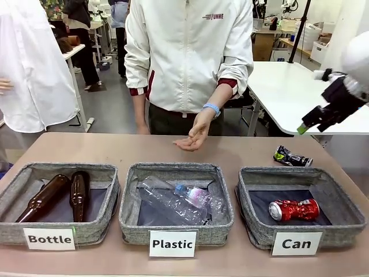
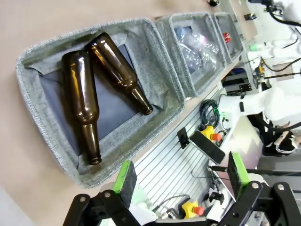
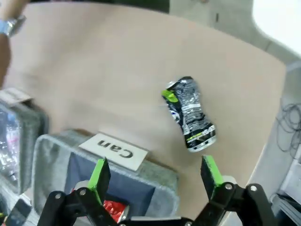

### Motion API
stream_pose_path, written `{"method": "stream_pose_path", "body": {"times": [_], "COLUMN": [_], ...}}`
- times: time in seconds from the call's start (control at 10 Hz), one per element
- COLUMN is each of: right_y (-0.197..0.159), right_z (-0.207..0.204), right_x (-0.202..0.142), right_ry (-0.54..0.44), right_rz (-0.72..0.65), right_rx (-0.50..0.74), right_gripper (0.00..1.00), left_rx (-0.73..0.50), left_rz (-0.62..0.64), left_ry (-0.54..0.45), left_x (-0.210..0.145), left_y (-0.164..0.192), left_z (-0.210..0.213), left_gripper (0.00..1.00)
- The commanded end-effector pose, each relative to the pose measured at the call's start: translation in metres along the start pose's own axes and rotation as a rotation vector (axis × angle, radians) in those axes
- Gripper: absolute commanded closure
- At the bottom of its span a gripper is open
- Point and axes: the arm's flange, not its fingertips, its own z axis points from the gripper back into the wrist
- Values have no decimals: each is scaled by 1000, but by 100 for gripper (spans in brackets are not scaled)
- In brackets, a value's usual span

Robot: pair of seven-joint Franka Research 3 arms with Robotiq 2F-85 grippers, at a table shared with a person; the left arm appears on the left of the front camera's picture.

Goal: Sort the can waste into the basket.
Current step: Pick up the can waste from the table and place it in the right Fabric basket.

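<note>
Three grey woven fabric baskets line the near edge of the tan table [image 1: 115, 149], leaving open tabletop behind them up to the person's hand [image 1: 193, 137] at twelve o'clock. The "Can" basket [image 1: 251, 183], at five o'clock, holds the crushed red can [image 1: 294, 209] on its dark lining. The crumpled black can [image 1: 291, 157] with green-yellow marks lies on bare table just behind that basket's far rim, well clear of the table's right edge. The right gripper [image 1: 305, 126] hovers released above it at three o'clock; from its wrist the black can sits just right of centre. The left gripper [image 2: 181, 178] is spread wide beside the basket with two smooth brown glass bottles [image 2: 101, 89].
</note>
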Motion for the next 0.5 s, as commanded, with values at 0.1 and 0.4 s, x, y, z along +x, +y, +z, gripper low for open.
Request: {"method": "stream_pose_path", "body": {"times": [0.1,0.4], "right_y": [-5,-6], "right_z": [-39,-96], "right_x": [26,31], "right_ry": [119,159], "right_rz": [7,-11], "right_rx": [-69,-152], "right_gripper": [0,0], "left_rx": [10,10], "left_rz": [-17,-17], "left_ry": [2,2], "left_x": [-3,-3], "left_y": [2,2], "left_z": [1,1], "left_gripper": [0,0]}}
